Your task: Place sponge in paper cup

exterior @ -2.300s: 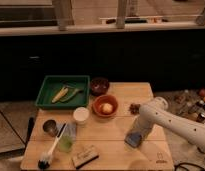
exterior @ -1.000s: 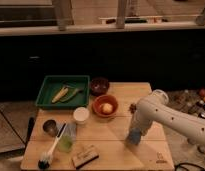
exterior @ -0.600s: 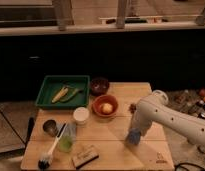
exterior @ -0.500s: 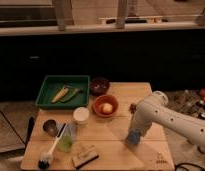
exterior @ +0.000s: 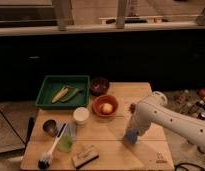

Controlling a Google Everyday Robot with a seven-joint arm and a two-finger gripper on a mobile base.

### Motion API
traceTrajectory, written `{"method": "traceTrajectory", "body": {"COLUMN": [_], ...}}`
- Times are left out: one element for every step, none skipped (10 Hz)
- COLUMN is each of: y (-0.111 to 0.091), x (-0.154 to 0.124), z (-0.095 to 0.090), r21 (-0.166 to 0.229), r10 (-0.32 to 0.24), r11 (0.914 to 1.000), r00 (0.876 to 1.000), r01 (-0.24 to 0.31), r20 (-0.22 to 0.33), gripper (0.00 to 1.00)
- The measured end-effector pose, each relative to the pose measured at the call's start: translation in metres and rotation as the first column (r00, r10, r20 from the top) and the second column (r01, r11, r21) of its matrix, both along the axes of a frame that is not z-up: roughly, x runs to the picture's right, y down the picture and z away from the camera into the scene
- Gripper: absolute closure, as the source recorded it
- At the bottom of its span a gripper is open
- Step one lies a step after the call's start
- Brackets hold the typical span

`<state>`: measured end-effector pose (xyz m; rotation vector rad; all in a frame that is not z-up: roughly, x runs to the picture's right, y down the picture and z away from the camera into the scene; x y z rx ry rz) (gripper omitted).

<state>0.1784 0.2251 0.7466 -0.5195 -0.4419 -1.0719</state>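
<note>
The gripper (exterior: 131, 136) is a little above the table (exterior: 146, 155) on its near right part, and the sponge (exterior: 130, 138) shows as a blue-grey patch right at its tip. Whether it touches the sponge or only hovers over it cannot be told, since the wrist covers the fingers. So the step in hand is a rise with the jaws opening wider.

To do it well, the pad should be taken across its short side, firmly enough that the soft stuff does not slip out, then raised straight up before any sideways travel. The cup (exterior: 81, 115) stands well to the left of the gripper and a little farther back, with the orange bowl (exterior: 105, 106) between, also to the left and behind. The carry should go high over the bowl's rim. The cup's mouth is narrow for a flat pad, so the sponge is best brought in edge down and centred, and released low; a light paper cup will tip if nudged.

The arm (exterior: 171, 117) comes in from the right edge, its white forearm slanting down and leftward, bending at the wrist so the gripper points steeply down at the board.

Far left of the gripper lie a brush (exterior: 50, 152), a green cup (exterior: 67, 141), a metal cup (exterior: 50, 127) and a tan block (exterior: 85, 156); farther back, a green tray (exterior: 48, 95) and a dark bowl (exterior: 99, 85).
</note>
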Motion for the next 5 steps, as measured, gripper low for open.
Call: {"method": "traceTrajectory", "body": {"y": [0.000,-0.003,-0.004,-0.007,-0.010], "x": [-0.004,-0.005,-0.009,-0.018,-0.024], "z": [0.000,-0.002,-0.003,-0.005,-0.006], "r21": [0.001,0.007,0.008,0.011,0.014], "r10": [0.000,-0.002,-0.005,-0.014,-0.024], "r11": [1.0000,1.0000,1.0000,0.9998,0.9996], "r00": [1.000,1.000,1.000,1.000,1.000], "r01": [0.000,0.002,0.005,0.013,0.024], "r20": [0.003,0.001,0.003,0.008,0.009], "gripper": [0.54,0.62,0.71,0.81,0.89]}}
